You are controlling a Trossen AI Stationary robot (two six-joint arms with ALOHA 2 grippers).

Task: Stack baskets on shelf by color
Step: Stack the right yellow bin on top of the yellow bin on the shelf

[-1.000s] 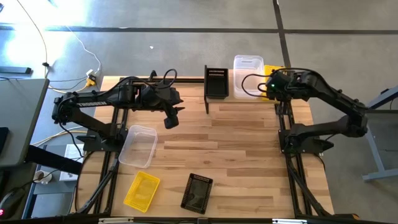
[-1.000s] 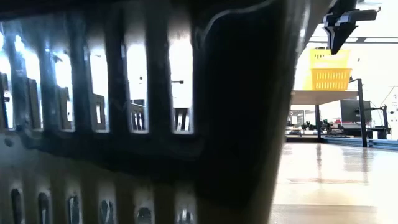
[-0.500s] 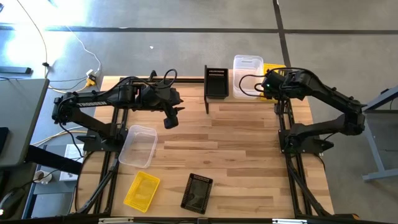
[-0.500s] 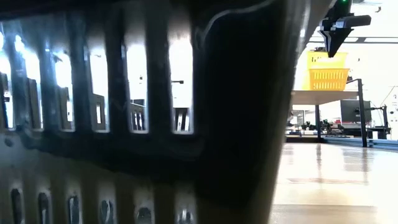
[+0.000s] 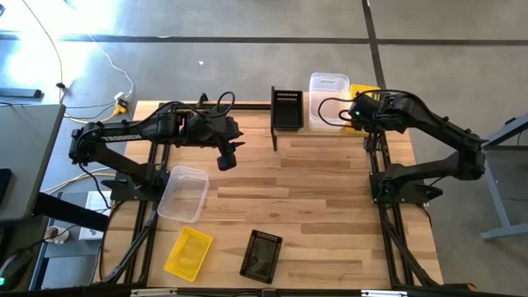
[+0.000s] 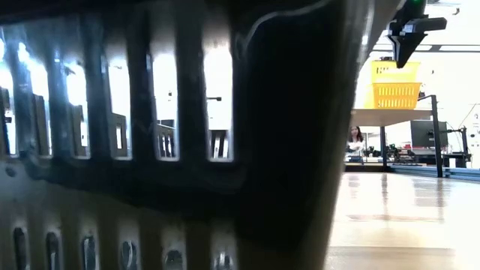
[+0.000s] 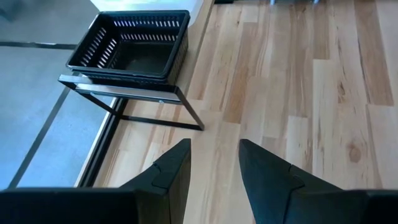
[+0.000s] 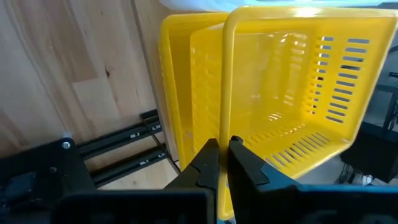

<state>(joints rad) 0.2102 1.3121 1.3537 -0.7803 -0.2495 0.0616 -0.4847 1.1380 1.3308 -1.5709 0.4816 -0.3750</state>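
Two yellow baskets [image 8: 292, 93] sit nested, the lower one resting on the shelf [image 6: 382, 116] at the table's far right. My right gripper [image 8: 222, 155] is above them, shut on the upper one. Further along the shelf stand a black basket [image 7: 130, 43] and a clear tub [image 5: 328, 89]. My left gripper [image 7: 214, 168] hangs open over the left middle of the table [image 5: 224, 157], holding nothing. Loose on the table lie a clear tub [image 5: 183, 194], a yellow basket [image 5: 188, 252] and a black basket [image 5: 261, 256]. My right gripper pinches the upper yellow basket's rim [image 8: 225, 118] between its two fingers, one finger inside the basket and one outside. The fingers come slanting down from above, as the low view [image 6: 403, 45] shows. The basket sits upright, nested in the lower yellow basket.
The loose black basket stands right against the low camera [image 6: 187, 135] and blocks most of that view. Bare wood lies in the middle of the table [image 5: 313, 190]. A person [image 6: 352, 139] shows far off in the room beyond the table.
A person has come into sight in the room beyond the table. My right arm has shifted slightly, and the upper yellow basket with it; neither my left arm nor any other basket has visibly moved.
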